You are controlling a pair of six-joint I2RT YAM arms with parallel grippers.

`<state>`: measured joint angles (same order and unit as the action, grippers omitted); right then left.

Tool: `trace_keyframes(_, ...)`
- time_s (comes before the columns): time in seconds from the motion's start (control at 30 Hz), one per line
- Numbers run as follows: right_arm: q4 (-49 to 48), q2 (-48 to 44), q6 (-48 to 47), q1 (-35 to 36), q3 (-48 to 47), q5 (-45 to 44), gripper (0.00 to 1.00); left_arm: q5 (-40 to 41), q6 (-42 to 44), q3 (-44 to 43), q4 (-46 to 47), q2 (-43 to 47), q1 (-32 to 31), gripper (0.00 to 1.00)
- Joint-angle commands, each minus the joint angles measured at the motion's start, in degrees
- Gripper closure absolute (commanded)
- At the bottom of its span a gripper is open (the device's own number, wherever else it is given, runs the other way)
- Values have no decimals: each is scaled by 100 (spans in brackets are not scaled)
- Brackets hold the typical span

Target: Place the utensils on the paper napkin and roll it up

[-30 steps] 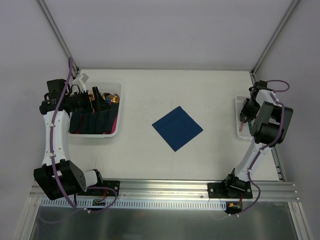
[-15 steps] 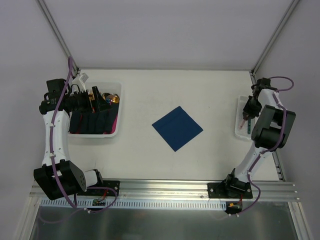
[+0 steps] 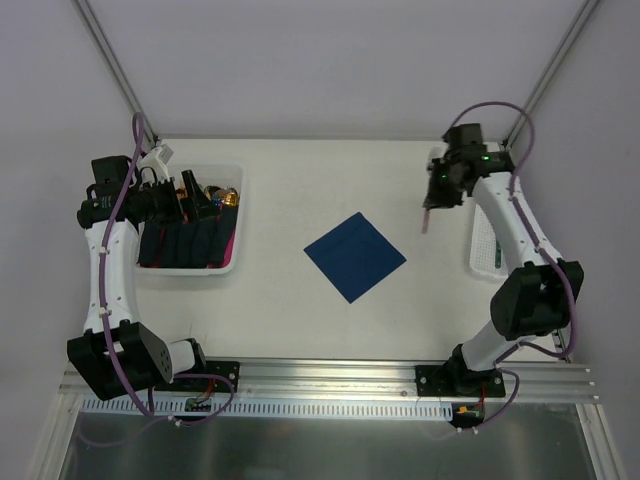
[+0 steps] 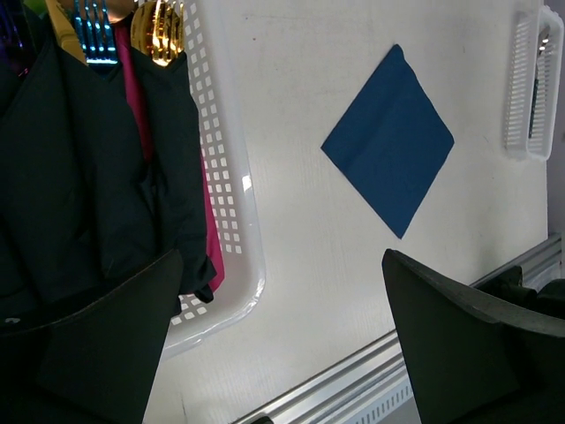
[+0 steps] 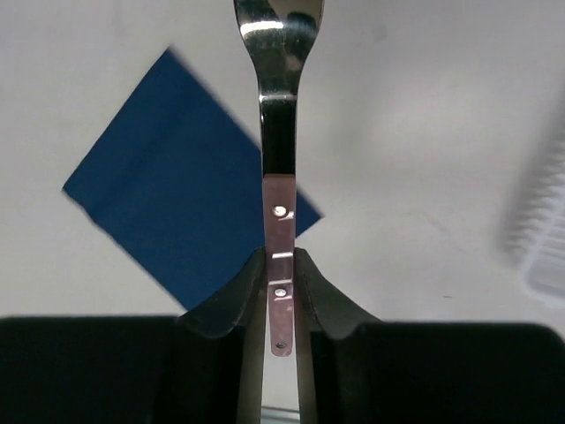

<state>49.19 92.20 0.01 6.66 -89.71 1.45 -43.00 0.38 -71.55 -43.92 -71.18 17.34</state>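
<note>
Paper napkin (image 3: 355, 256) flat on white table (image 3: 300, 180) | right tool (image 5: 281, 265) pinching utensil (image 5: 278, 132) | left tool (image 4: 281, 265) spread by basket (image 4: 225, 203) | grey walls (image 3: 330, 60)

A mirror-glossy metal utensil (image 5: 281, 132) is seen; the paper napkin (image 3: 354, 256) is shown matt and smooth, the left basket (image 4: 225, 203) as perforated white plastic, the surface (image 3: 300, 190) matt.

The paper napkin (image 3: 354, 256) lay at the middle of the surface (image 3: 300, 180). A basket (image 3: 240, 205) sat well to its left, under my left end effector (image 3: 192, 197), and a tray (image 3: 480, 258) at the right edge. My right end effector (image 3: 437, 190) held a utensil (image 3: 426, 218) between napkin and tray.
</note>
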Motion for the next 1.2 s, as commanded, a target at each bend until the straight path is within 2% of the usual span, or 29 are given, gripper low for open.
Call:
trace_keyframes(0.0, 57, 271, 815, 993, 270, 119, 100, 318, -319, -140, 33, 209, 41, 1)
trace_keyframes(0.13, -190, 1043, 1518, 2126, -19, -223, 100, 503, -337, -35, 42, 341, 41, 1)
trace_keyframes(0.3, -146, 2187, 1695, 2726, -767, -576, 100, 732, -267, 114, 33, 534, 41, 1)
trace_keyframes(0.7, -287, 2495, 2091, 2850, -591, -822, 100, 715, -416, 203, 33, 491, 41, 1)
trace_keyframes(1.17, -595, 2680, 2170, 2718, -284, -603, 100, 793, -372, 194, 24, 570, 41, 1)
